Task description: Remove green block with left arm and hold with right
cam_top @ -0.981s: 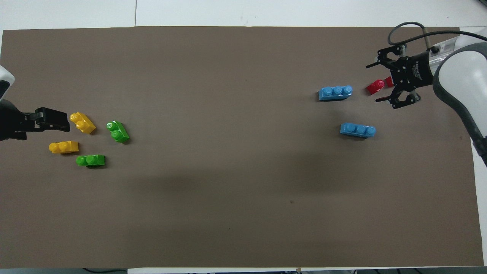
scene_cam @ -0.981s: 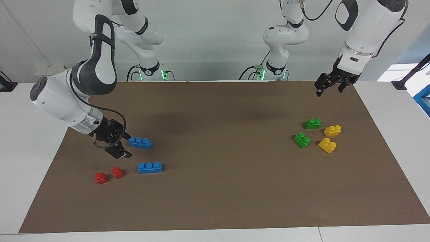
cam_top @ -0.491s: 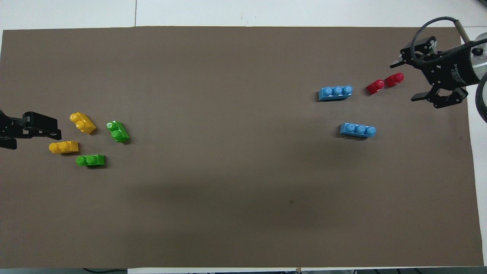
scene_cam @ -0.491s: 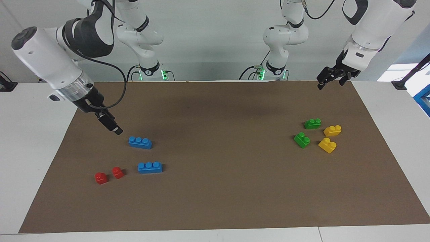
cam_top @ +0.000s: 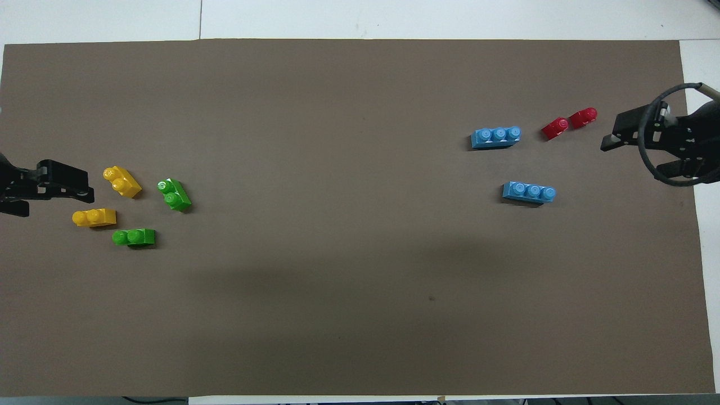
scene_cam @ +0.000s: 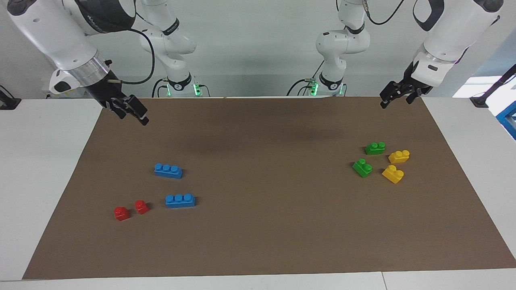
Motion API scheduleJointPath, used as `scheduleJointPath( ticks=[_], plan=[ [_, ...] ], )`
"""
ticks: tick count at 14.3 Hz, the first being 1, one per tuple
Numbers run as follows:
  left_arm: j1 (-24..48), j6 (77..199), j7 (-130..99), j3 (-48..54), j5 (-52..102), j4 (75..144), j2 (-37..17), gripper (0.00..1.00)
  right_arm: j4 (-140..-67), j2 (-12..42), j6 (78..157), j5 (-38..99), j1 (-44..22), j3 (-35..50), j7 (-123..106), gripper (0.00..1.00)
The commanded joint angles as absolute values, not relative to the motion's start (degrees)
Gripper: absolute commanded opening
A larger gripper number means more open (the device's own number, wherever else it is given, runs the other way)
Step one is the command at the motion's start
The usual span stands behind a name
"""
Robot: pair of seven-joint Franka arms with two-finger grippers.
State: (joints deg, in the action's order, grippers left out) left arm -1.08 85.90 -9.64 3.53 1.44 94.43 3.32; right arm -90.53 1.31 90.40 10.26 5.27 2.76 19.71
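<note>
Two green blocks lie on the brown mat toward the left arm's end. One green block [scene_cam: 375, 148] [cam_top: 134, 237] is nearer to the robots, and the second green block [scene_cam: 362, 167] [cam_top: 174, 194] lies farther out. Both stand alone, attached to nothing. My left gripper [scene_cam: 395, 102] [cam_top: 62, 194] hangs open and empty over the mat's edge at the left arm's end, apart from the blocks. My right gripper [scene_cam: 135, 116] [cam_top: 630, 157] is raised, open and empty, over the mat's edge at the right arm's end.
Two yellow bricks [scene_cam: 399, 156] [scene_cam: 393, 174] lie beside the green blocks. Two blue three-stud bricks [scene_cam: 168, 170] [scene_cam: 179, 200] and two small red bricks [scene_cam: 121, 213] [scene_cam: 141, 206] lie toward the right arm's end. The brown mat [scene_cam: 262, 241] covers the table.
My right gripper has risen from beside the blue and red bricks and drawn back toward its base. My left gripper has barely moved. No brick has moved.
</note>
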Motion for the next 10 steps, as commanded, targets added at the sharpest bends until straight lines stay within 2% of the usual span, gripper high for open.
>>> scheduleJointPath(
  ticks=[1,6,10],
  plan=[
    [-0.79,84.29,-8.7,3.08,2.29,92.72,2.81,1.0,-91.5,-0.17,88.07,6.17,4.05,3.16,12.07,1.0],
    [-0.97,85.52,-8.7,3.08,2.2,92.9,2.81,1.0,-91.05,-3.77,87.19,2.82,3.43,3.16,7.39,1.0],
    [-0.79,85.61,-8.79,3.16,2.11,92.73,2.72,1.0,-91.05,-4.22,85.96,0.79,3.34,3.34,2.72,1.0]
  ],
)
